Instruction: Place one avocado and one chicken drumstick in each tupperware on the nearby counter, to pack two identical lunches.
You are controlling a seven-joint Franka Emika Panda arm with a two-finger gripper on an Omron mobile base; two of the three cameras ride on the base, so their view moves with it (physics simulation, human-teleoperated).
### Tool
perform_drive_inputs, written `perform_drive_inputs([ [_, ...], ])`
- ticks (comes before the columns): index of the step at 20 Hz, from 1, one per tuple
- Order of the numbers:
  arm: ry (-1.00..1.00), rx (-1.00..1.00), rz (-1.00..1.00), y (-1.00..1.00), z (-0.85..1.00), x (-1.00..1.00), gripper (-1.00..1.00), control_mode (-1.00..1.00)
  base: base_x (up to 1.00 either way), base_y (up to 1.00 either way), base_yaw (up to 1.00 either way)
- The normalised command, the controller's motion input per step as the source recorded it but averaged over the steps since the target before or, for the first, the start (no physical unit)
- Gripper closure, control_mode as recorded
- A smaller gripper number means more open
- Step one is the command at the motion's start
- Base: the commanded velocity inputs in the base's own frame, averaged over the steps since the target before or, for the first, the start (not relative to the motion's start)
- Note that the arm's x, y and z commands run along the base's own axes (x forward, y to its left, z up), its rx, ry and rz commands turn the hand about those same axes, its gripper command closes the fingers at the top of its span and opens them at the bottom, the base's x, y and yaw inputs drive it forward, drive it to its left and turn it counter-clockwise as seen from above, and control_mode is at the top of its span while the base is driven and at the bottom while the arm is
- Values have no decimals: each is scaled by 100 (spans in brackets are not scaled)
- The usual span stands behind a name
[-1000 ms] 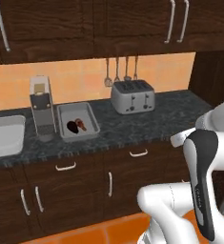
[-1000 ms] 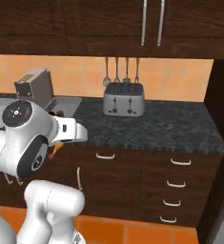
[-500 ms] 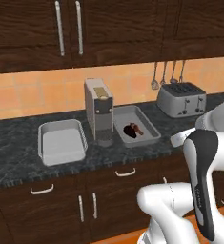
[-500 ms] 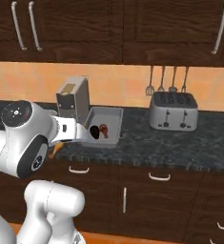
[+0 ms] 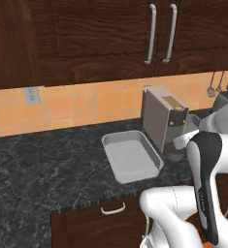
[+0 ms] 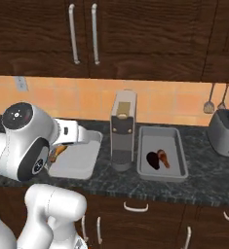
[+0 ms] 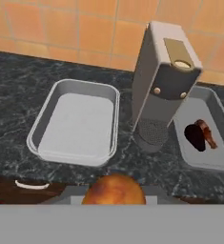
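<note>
Right, my gripper pinching drumstick, held back from counter; empty tupperware ahead, other tupperware already has avocado plus drumstick

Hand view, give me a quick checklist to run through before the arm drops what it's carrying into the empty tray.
1. Target: the shallow light-grey rectangular tupperware on the left holds nothing: ok.
2. Other lunch: the second light-grey tupperware on the right already holds a dark avocado and a brown chicken drumstick: ok.
3. Load: a rounded golden-brown item sits at the jaws; what it is and how firmly it is gripped: cannot tell.
4. Obstacle: the tall grey boxy appliance stands between the trays, beside the target: ok, but keep clear of it.
5. Alignment: the item is not yet above the empty tray: not ok.
</note>
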Motion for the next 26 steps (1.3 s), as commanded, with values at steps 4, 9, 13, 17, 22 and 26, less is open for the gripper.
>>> perform_drive_inputs([
  [4,0,0,0,0,0,0,100,100,60,100,-1],
  [9,0,-16,0,51,-79,25,100,-100,11,20,0],
  [13,0,-3,0,3,-73,54,100,-100,0,0,0],
  [17,-3,0,5,-13,-89,63,100,-100,0,0,0],
  [22,-1,10,1,-27,-74,51,100,-100,0,0,0],
  [26,0,13,0,0,-51,28,100,-100,0,0,0],
])
